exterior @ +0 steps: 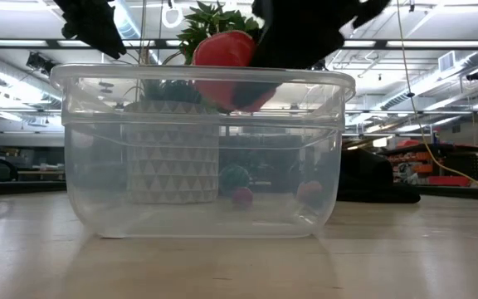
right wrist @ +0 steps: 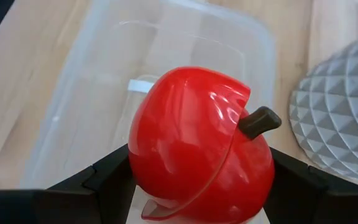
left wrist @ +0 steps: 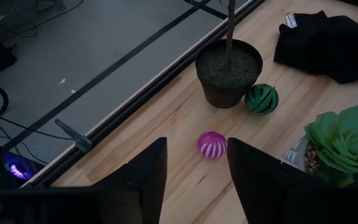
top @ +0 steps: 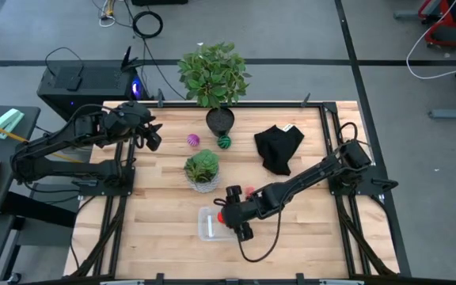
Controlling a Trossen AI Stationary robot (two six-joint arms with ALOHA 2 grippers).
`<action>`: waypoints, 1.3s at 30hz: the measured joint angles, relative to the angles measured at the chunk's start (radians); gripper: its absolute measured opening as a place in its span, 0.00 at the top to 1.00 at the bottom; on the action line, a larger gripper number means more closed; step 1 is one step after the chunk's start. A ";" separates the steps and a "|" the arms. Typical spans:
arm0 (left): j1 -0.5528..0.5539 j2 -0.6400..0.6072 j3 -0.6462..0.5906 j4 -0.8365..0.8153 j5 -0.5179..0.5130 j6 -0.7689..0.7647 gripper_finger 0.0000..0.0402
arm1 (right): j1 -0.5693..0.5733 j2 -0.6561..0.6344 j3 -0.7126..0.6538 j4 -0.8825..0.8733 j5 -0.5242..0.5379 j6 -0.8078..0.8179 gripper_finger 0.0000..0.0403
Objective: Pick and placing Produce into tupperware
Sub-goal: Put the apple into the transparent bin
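So we're holding the red apple in the right gripper, fingers spread fairly wide around it and clamped on both sides, and we're hanging it just over the tub, which is sitting near the front edge of the table, about mid-width. The tub is looking empty apart from a white label on its floor.

What we're worrying about: the apple is riding slightly right of the middle of the tub. If we're letting go here it could be clipping the wall and bouncing out onto the wood, or tipping a tub that light. The apple is also glossy and round with a seam across it, so it may be slipping or rolling in the fingers on the way down.

Just behind the tub we're crowding the succulent pot, so swinging the arm back could be knocking it. A small pink-red piece is lying right beside the forearm too.

Farther back, the purple ball and green ball are waiting near the dark pot, with a black cloth to their right. The left gripper is hovering partly open and empty by the back left corner.
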 joint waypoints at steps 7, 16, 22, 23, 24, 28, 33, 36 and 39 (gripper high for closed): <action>0.000 0.000 0.000 -0.001 0.000 0.003 0.57 | 0.026 0.021 0.000 -0.022 0.000 -0.047 0.28; 0.000 0.000 0.000 -0.003 0.000 0.002 0.56 | 0.025 0.027 0.000 -0.018 0.000 -0.036 0.27; 0.000 0.000 0.000 -0.004 0.000 0.002 0.57 | 0.025 0.027 0.000 -0.026 0.000 -0.039 0.25; 0.000 0.000 0.000 -0.005 0.000 0.002 0.57 | 0.025 0.027 0.000 -0.028 -0.002 -0.039 0.25; 0.000 0.000 0.000 -0.005 0.000 0.002 0.57 | 0.025 0.027 0.000 -0.029 -0.007 -0.039 0.25; 0.000 0.000 0.000 -0.006 0.000 0.002 0.56 | 0.025 0.027 0.000 -0.044 -0.012 -0.039 0.25; 0.000 0.000 0.000 -0.006 0.000 0.002 0.56 | 0.025 0.027 0.000 -0.054 -0.012 -0.034 0.25; 0.000 0.000 0.000 -0.006 0.000 0.002 0.57 | 0.025 0.027 0.000 -0.055 -0.012 -0.017 0.25; 0.000 0.000 0.000 -0.006 0.000 0.002 0.57 | 0.025 0.027 0.000 -0.055 -0.012 -0.014 0.25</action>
